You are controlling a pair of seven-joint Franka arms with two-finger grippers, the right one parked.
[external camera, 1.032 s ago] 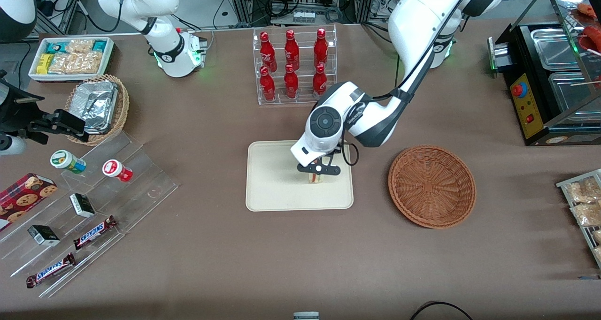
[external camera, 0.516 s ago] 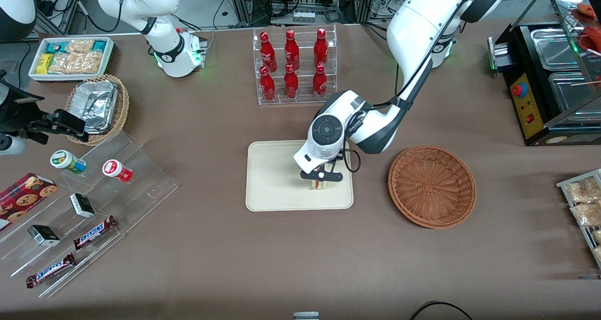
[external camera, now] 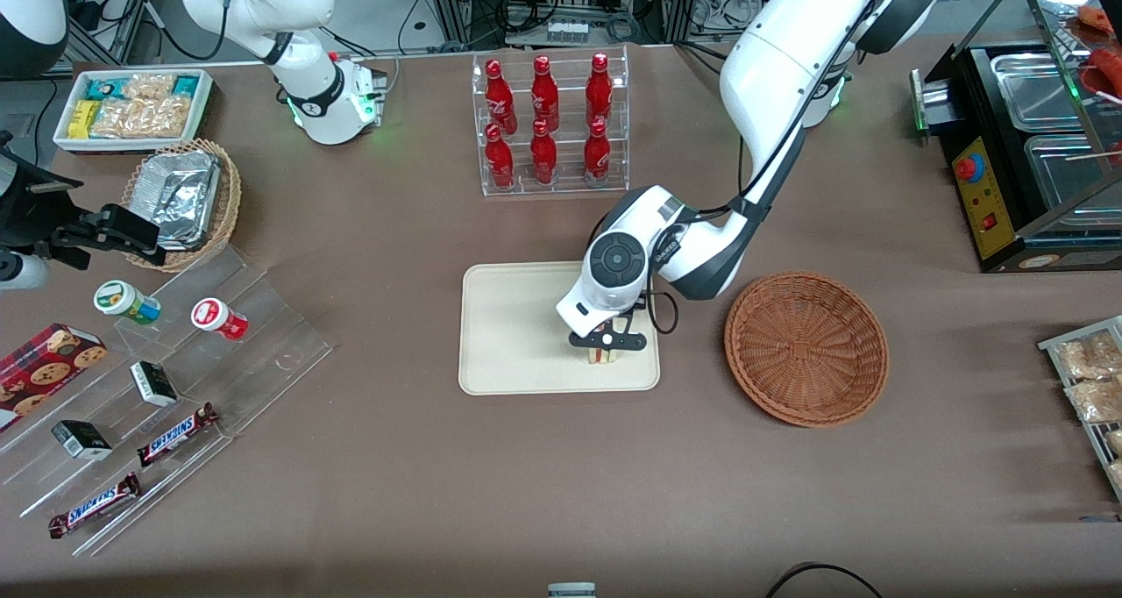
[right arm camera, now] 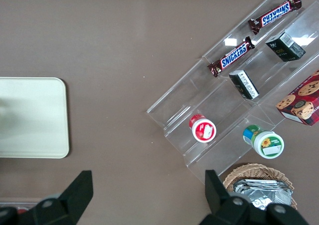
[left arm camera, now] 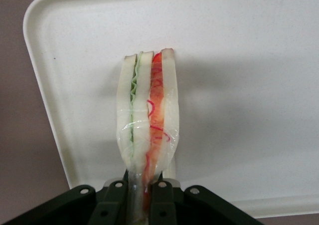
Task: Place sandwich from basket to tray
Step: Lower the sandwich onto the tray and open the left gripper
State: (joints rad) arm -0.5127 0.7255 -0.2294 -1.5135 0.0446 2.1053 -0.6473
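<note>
Since the earlier frame, your end effector (external camera: pixel 607 342) moved nearer the front camera over the tray (external camera: pixel 508 335), toward its basket-side corner; the basket (external camera: pixel 806 348) stayed put on the tabletop (external camera: pixel 394 458). Left wrist view: fingers (left arm camera: pixel 161 195) pinched the sandwich (left arm camera: pixel 148 115), held on edge above the tray (left arm camera: pixel 249 60). Right wrist view: tray (right arm camera: pixel 30 117) corner, snack stand and foil-container basket.

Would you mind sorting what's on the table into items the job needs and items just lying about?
Job: sandwich, held by the shut gripper over the tray; basket.

Lying about: red bottles, foil-container basket, Snickers bars.
</note>
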